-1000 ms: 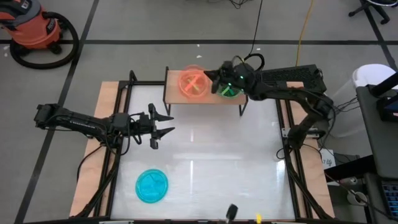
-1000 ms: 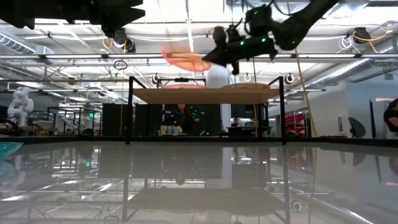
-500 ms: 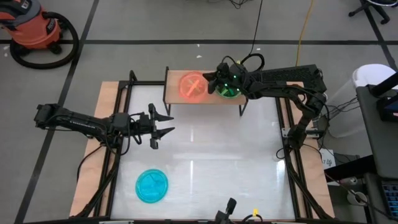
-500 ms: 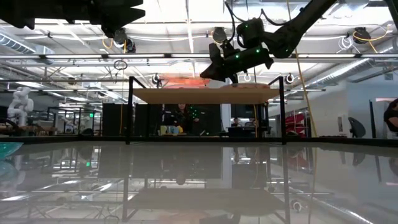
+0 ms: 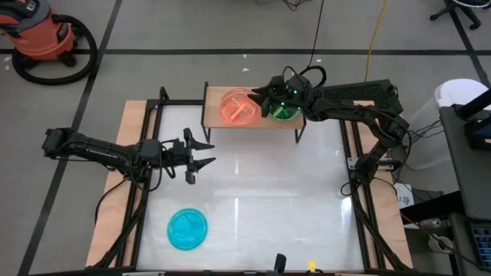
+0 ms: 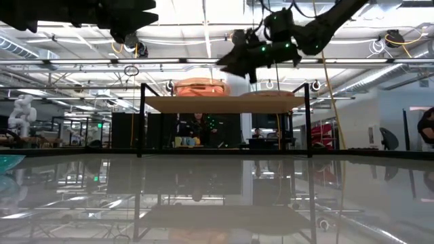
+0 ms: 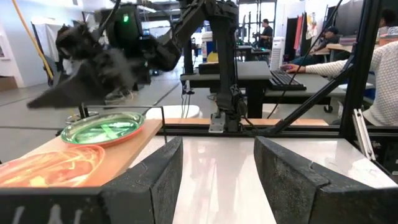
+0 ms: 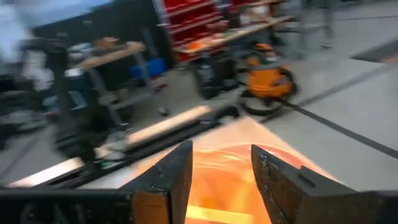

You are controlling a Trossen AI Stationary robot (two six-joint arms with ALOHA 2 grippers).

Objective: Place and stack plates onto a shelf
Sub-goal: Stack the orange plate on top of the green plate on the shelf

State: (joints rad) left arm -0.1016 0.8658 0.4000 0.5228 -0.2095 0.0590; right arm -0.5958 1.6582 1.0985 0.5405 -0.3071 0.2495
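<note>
- Right gripper (image 5: pixel 261 98) hangs above the shelf (image 5: pixel 216 118), near the seam between the 2 stacks; its 2 fingers stand apart and hold nothing, and the right wrist view shows orange plastic in the gap below them.
- I judge this as the moment of release: the fingers are spread so that the plate can sit flat on the pile and is not pulled away with them.
- The orange-pink stack (image 5: pixel 237 106) lies on the left half of the shelf, and in the low view (image 6: pixel 198 87) it stands clearly higher than 1 plate, so several plates are already together there.
- The green plate (image 5: pixel 285 113) lies on the right half of the shelf, partly hidden under the right arm; the left wrist view shows it (image 7: pixel 102 127) on top of a red-orange plate beside the orange one.
- 2 piles side by side fit the board, which has room for about 2 plates in width; this is probably why the plates are kept in separate places.
- 1 blue plate (image 5: pixel 187 228) lies on the white tabletop (image 5: pixel 307 199), near the front left, well apart from the shelf, not yet stacked.
- Left gripper (image 5: pixel 202 151) waits over the left part of the table, fingers wide apart and empty, pointing toward the middle; it is the nearer one to the blue plate, so I think that plate is its job.
</note>
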